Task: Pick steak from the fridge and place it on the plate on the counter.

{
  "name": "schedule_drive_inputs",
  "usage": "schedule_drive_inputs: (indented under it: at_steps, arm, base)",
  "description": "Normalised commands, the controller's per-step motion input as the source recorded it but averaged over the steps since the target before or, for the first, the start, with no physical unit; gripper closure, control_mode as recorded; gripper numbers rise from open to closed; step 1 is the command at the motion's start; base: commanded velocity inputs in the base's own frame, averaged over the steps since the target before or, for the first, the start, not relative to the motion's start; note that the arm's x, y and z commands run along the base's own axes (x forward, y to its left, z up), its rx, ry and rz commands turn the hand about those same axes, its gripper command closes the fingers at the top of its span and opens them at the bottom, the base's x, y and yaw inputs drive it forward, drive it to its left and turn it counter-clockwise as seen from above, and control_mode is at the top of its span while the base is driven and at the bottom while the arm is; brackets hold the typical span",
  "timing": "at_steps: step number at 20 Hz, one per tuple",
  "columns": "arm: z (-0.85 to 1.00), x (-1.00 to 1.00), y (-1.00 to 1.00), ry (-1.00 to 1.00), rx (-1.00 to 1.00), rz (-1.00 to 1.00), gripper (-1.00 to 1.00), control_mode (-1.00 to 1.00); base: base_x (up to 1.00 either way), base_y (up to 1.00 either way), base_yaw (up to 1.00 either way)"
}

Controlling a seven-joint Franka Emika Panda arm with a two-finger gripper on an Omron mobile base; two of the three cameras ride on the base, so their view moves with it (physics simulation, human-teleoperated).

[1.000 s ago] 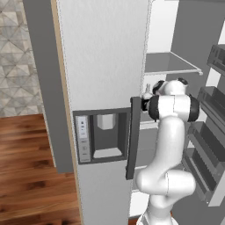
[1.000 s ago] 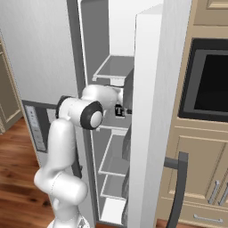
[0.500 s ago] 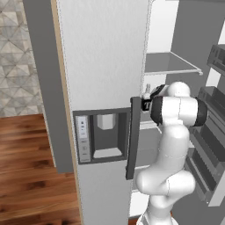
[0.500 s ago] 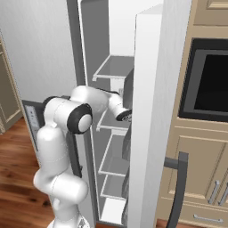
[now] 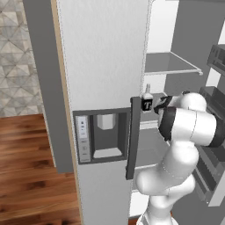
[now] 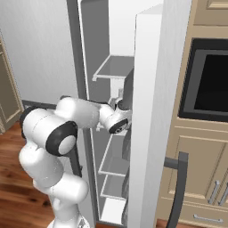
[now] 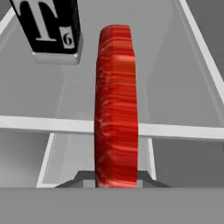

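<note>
The claw is clenched on the steak, which stands on edge between its tips. Beyond it lies a grey fridge shelf, though whether the steak touches it is hard to say. Farther back stands the dark bottle marked "T".

steak: between end effector tips | bottle: behind, on shelf
</note>
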Motion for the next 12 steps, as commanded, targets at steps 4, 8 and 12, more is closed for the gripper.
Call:
schedule_drive_inputs:
  at_steps: [4,8,12]
  arm:
    - [0.49,-0.55,0.25,0.0,-0.06,-0.07,1.0,-1.0]
    - [0.44,-0.57,0.25,0.0,-0.03,-0.03,1.0,-1.0]
    - [0.56,-0.43,0.24,0.0,0.0,-0.02,1.0,-1.0]
  base:
    - [0.0,0.0,0.0]
    - [0.0,0.0,0.0]
    - [0.0,0.0,0.0]
